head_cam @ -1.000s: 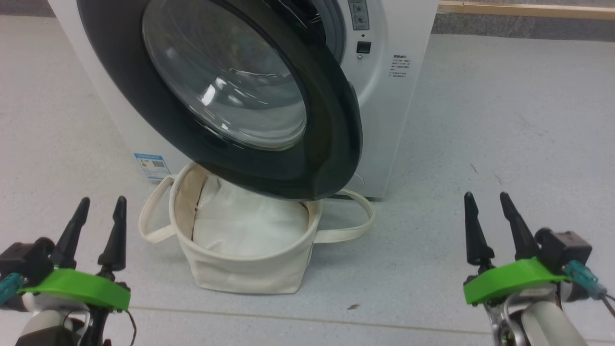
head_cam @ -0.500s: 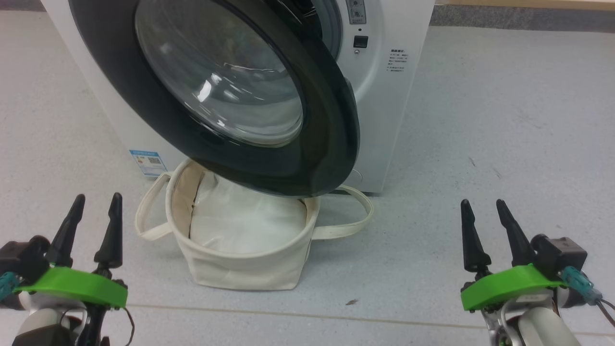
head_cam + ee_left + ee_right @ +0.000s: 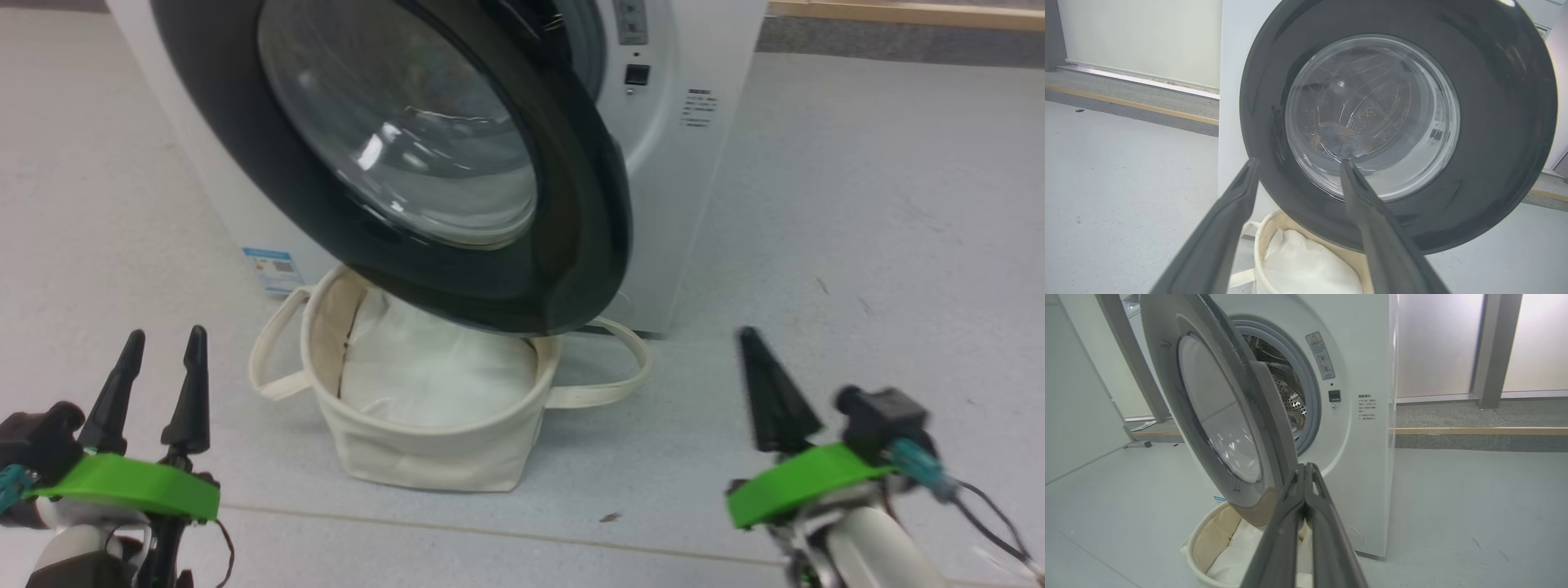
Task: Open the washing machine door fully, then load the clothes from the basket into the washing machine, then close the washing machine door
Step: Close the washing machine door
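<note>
The right gripper (image 3: 751, 347) sits at the near right with its two fingers pressed together into one dark spike and nothing between them; the right wrist view shows the same thing, the right gripper (image 3: 1305, 467) shut on air. The left gripper (image 3: 166, 335) sits at the near left with its fingers apart and empty. Between the two, and farther off, the basket (image 3: 433, 461) stands on the floor just in front of the washing machine (image 3: 678, 204), and the door (image 3: 571, 245) hangs partly swung out over the basket's far rim. The door is hinged on the left, so its free edge points right and toward the robot, and that edge lies a little ahead and to the left of the right gripper, which is the nearer of the two to it. The left gripper faces the glass bowl head-on. Only white padding (image 3: 441, 376) shows in the basket, so the loading looks finished and closing looks like the step in hand: a push on the free edge, away from the robot, would take it home. Through the gap the drum (image 3: 1290, 396) is visible. The door's top is cut off in the head view, it hides the basket's far rim, and the right gripper is blurred there. A dark, faintly orange patch behind the glass may be the clothes (image 3: 1337, 139) or a reflection; I cannot tell which.
</note>
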`<state>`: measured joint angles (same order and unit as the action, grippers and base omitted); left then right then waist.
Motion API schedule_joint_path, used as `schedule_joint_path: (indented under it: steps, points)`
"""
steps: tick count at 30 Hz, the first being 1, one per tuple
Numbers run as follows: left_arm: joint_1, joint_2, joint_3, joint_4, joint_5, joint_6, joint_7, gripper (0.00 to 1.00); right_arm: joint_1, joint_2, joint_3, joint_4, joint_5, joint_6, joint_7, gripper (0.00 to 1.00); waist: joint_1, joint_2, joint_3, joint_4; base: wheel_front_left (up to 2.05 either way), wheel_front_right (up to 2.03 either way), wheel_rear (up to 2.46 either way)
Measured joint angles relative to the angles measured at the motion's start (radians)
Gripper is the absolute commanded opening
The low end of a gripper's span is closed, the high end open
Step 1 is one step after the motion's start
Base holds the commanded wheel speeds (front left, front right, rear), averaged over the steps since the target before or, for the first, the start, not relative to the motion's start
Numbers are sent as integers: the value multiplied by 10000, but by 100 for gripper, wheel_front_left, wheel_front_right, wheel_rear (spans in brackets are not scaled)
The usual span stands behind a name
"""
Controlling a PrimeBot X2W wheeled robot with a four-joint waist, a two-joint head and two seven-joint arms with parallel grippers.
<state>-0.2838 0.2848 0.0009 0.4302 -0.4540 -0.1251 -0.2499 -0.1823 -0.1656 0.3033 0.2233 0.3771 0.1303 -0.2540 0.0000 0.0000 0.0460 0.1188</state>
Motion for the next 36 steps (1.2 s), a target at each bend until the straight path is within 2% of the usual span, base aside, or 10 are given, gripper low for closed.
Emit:
schedule_joint_path:
  steps: [8, 16, 25, 36]
  points:
    - [-2, -155, 2, -102, -146, 0, 0, 100, -1692, 15, 1676, 1026, 439, 2, 0, 0, 0, 0, 121, 714, 0, 0, 0]
    - [-7, -318, -209, -94, -263, 0, 0, 100, -2913, -25, 1946, 2506, 1101, 0, 0, 0, 0, 0, 287, 1711, 0, 0, 0]
    - [-15, -295, -353, -33, -332, 0, 0, 100, -3672, -134, 1166, 3607, 851, 2, 0, 0, 0, 0, 597, 2528, 0, 0, 0]
    - [-97, -52, -548, -67, -525, 0, 0, 100, -4259, 25, -38, 4414, 31, 6, 0, 0, 0, 0, 1224, 2577, 0, 0, 0]
